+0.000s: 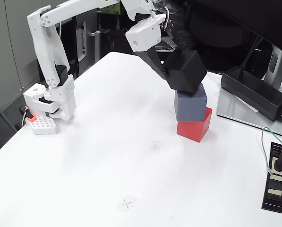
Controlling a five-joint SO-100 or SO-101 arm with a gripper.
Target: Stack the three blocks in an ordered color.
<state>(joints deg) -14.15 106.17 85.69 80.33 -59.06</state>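
In the fixed view, a white table (107, 156) fills most of the frame, and the red block (196, 126) serves as the landmark on its right half. The red block rests flat on the tabletop. The grey block (191, 104) sits directly on top of the red block, shifted a little toward the left of it so its left side overhangs slightly. The black block (185, 70) is above the grey block, tilted onto one corner or edge rather than lying flat; its lowest part touches or nearly touches the top of the grey block, and I cannot tell which.

The gripper (165, 72) reaches down from the upper left of the red block, its dark fingers (152, 59) meeting the left side of the black block. The jaws appear to be pinching the black block, though only one finger is plainly seen and the far side of the grasp is hidden behind the block. The white arm (74, 12) runs from the gripper back across the top of the frame to its white base (53, 101), which stands at the table edge well to the left of the red block.

To the right of the red block, a black power adapter (254, 90) lies on a grey slab, and farther right and lower a black power strip (277, 177) lies with a plug and cable in it. Small faint cross marks (126, 203) on the tabletop lie below and left of the red block.
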